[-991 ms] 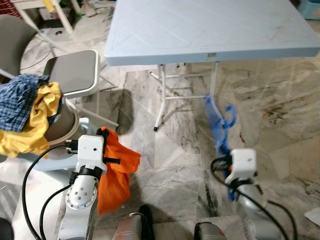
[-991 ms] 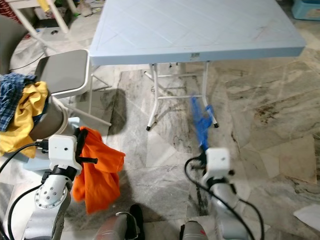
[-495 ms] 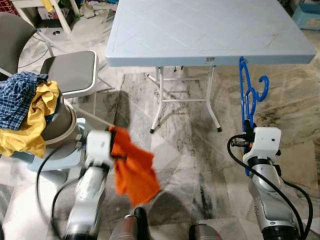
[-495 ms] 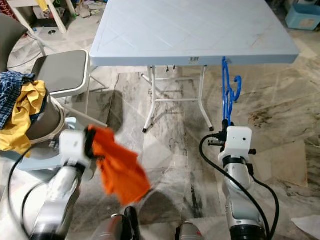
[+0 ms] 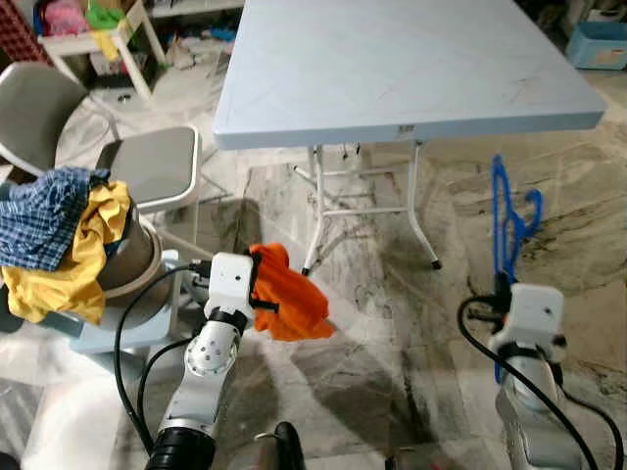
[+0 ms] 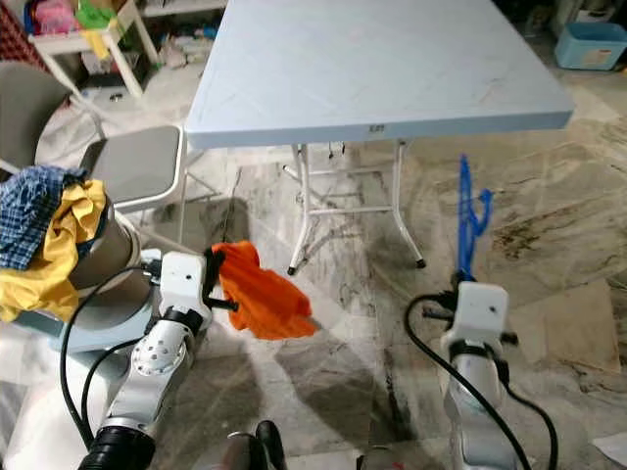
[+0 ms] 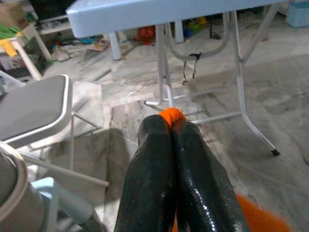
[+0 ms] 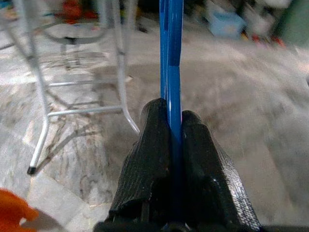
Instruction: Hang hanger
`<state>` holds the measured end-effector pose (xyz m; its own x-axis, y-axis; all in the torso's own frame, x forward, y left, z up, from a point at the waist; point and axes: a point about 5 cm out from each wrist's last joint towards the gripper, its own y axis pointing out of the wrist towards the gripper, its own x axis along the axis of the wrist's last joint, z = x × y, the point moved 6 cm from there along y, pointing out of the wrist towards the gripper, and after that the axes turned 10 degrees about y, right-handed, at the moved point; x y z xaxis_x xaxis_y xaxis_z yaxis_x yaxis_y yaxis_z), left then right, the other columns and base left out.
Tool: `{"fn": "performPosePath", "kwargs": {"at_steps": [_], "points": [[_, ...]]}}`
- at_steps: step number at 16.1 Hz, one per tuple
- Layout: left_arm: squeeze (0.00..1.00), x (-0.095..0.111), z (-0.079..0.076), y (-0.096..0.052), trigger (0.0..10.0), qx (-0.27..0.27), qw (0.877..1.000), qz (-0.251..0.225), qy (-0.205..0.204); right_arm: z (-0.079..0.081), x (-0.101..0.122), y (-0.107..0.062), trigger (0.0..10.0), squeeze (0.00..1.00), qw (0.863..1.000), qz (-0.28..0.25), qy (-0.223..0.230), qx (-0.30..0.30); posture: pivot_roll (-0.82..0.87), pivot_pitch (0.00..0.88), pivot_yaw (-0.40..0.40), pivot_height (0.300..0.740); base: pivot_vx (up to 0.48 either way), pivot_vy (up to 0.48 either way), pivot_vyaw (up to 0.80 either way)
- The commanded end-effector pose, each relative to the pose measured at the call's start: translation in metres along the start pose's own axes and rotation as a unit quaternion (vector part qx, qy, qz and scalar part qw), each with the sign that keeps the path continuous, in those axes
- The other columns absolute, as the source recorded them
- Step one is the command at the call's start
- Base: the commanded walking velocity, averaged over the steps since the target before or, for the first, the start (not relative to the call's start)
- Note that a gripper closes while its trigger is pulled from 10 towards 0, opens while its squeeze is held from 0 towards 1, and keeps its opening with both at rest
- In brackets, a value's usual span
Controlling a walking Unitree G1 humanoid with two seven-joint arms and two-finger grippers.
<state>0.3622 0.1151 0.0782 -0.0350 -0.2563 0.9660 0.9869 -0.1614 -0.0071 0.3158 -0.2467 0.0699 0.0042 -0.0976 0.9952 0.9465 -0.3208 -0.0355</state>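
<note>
Your right gripper (image 8: 175, 126) is pinching the blue hanger (image 5: 507, 220) upright, in front of the worktop's right part. Your left gripper (image 7: 172, 129) is clamping orange cloth (image 5: 286, 304) near the laundry basket (image 5: 132, 264).

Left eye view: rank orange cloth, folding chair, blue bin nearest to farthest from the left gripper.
From the left gripper:
1. Orange cloth, pinched in its fingers, hanging just to the right.
2. Folding chair, up and to the left, behind the laundry pile.
3. Blue bin, far corner at upper right, beyond the table.
</note>
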Motion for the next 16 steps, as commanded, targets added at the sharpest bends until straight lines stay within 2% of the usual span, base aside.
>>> {"fn": "performPosePath", "kwargs": {"at_steps": [1,3,5,6,8,9,11,12,13,16], "points": [[0.00,0.004,0.005,0.001,10.0,-0.004,1.000,-0.013,-0.001,-0.005,-0.006,-0.008,10.0,0.00,1.000,0.009,0.020,-0.020,-0.33,0.141,0.123,0.740,0.000,0.000,0.00],[0.00,0.005,-0.003,-0.001,10.0,-0.030,0.999,-0.016,-0.001,0.000,-0.007,-0.013,10.0,0.00,1.000,0.007,0.013,-0.015,-0.32,0.160,0.136,0.740,0.000,0.000,-0.80],[0.00,0.015,-0.005,0.000,10.0,-0.043,0.998,-0.035,-0.014,0.004,-0.005,-0.010,10.0,0.00,1.000,0.005,0.023,-0.012,-0.29,0.153,0.123,0.740,0.000,0.000,-0.80],[0.00,0.018,-0.005,-0.002,10.0,-0.048,0.998,-0.048,-0.015,0.011,-0.009,-0.005,10.0,0.00,1.000,0.011,0.027,0.001,-0.26,0.148,0.102,0.740,0.356,0.000,0.00],[0.00,0.014,0.007,-0.003,10.0,-0.013,0.999,-0.037,-0.032,0.022,-0.003,0.003,10.0,0.00,0.999,0.013,0.039,0.023,-0.25,0.155,0.082,0.740,0.396,0.000,0.00],[0.00,0.014,0.010,-0.006,10.0,-0.006,0.999,-0.038,-0.033,0.033,0.004,0.007,10.0,0.00,0.998,0.003,0.021,0.053,-0.23,0.164,0.075,0.740,0.394,0.000,0.00],[0.00,0.004,0.009,-0.011,10.0,0.001,0.999,-0.025,-0.033,0.032,-0.003,0.010,10.0,0.00,0.998,0.018,0.024,0.049,-0.22,0.174,0.061,0.740,0.409,0.000,0.00],[0.00,0.006,0.011,-0.012,10.0,0.003,0.999,-0.028,-0.034,0.043,0.002,0.010,10.0,0.00,0.997,0.011,0.021,0.070,-0.21,0.174,0.050,0.740,0.412,0.000,0.00],[0.00,0.004,0.011,-0.013,10.0,0.004,0.999,-0.025,-0.034,0.048,0.002,0.009,10.0,0.00,0.997,0.010,0.015,0.080,-0.21,0.173,0.050,0.740,0.405,0.000,0.00],[0.00,0.007,0.012,-0.015,10.0,0.010,0.999,-0.029,-0.035,0.051,-0.004,0.010,10.0,0.00,0.996,0.019,0.017,0.084,-0.18,0.180,0.043,0.740,0.411,0.000,0.00]]}}
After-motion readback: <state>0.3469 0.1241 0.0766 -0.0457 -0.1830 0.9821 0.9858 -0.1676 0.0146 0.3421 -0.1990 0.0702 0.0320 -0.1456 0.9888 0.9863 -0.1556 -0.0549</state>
